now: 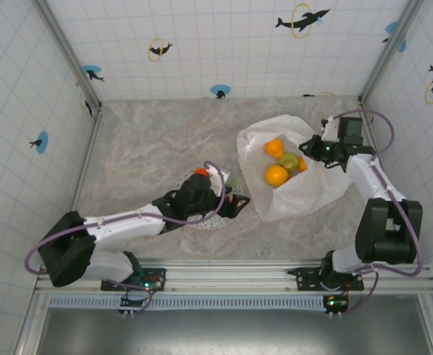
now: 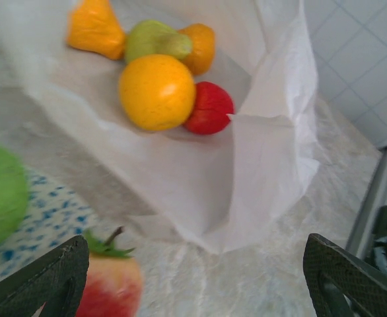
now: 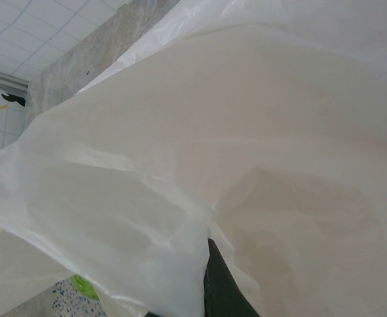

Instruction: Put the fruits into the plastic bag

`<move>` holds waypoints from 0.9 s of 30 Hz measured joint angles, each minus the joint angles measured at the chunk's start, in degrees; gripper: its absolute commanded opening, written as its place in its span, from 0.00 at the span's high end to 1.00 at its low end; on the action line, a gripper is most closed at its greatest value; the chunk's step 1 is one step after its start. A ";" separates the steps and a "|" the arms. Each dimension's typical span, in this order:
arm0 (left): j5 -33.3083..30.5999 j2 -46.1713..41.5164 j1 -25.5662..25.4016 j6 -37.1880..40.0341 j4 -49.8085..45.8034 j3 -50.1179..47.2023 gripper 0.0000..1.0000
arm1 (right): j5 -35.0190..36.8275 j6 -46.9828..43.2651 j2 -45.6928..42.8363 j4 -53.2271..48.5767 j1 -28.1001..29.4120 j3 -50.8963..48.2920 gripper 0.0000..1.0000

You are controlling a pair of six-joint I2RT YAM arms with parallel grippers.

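The left arm lies stretched low across the bench (image 1: 150,140), its tool (image 1: 240,203) spread wide and empty above the speckled plate (image 2: 48,218), while the bent right arm's closed tool (image 1: 310,149) pinches the rim of the plastic bag (image 1: 305,196), which holds fruits (image 2: 157,91).

Up top, the overhead camera sits high behind both arm bases, looking down and forward over the marble table (image 1: 150,140) to the tiled back wall, a wide and distant view. The left wrist camera hangs low over the table, close in, facing the open mouth of the plastic bag (image 2: 246,172), with the left gripper (image 2: 195,264) framing its bottom corners. The right wrist camera is jammed against the bag's film, one dark finger (image 3: 214,290) at the bottom edge. All three share the bag; overhead and left wrist share the fruits (image 1: 277,175) inside.
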 measured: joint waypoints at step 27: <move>-16.39 10.82 17.33 -0.28 -12.59 3.61 0.04 | 1.62 -3.15 0.09 0.13 3.15 -0.22 1.00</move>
